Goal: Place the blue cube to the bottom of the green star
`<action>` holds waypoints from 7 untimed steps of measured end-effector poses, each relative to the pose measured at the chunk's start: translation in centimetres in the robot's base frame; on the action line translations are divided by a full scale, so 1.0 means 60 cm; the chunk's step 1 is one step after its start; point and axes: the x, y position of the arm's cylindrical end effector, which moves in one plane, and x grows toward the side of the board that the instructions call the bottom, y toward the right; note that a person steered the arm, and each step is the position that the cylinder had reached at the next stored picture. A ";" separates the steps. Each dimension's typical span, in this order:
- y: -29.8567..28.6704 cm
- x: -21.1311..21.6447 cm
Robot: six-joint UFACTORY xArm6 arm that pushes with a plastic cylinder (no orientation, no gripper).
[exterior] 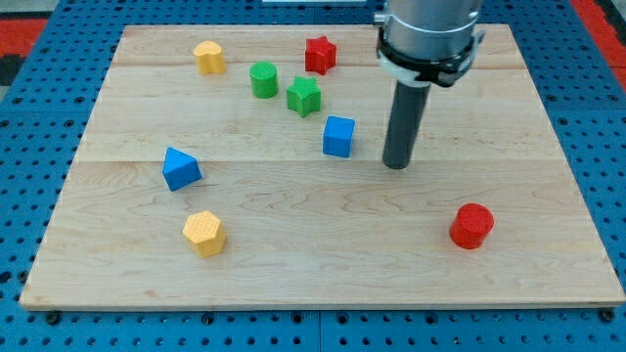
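The blue cube (pixel 338 136) lies near the board's middle, below and a little to the right of the green star (pixel 304 96). A small gap separates them. My tip (pixel 396 164) rests on the board to the right of the blue cube and slightly lower, not touching it. The dark rod rises from it to the arm's grey end at the view's top.
A green cylinder (pixel 263 79) stands left of the star, a red star (pixel 320 54) above it, and a yellow block (pixel 208 57) at top left. A blue triangular block (pixel 181 168) and a yellow hexagon (pixel 204 233) lie at left. A red cylinder (pixel 472 226) lies at lower right. The wooden board (pixel 313 274) sits on blue pegboard.
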 end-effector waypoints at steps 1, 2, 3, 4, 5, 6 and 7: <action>-0.057 -0.021; -0.086 -0.031; -0.105 -0.061; -0.093 -0.009; -0.156 0.122; -0.278 0.120; -0.158 0.011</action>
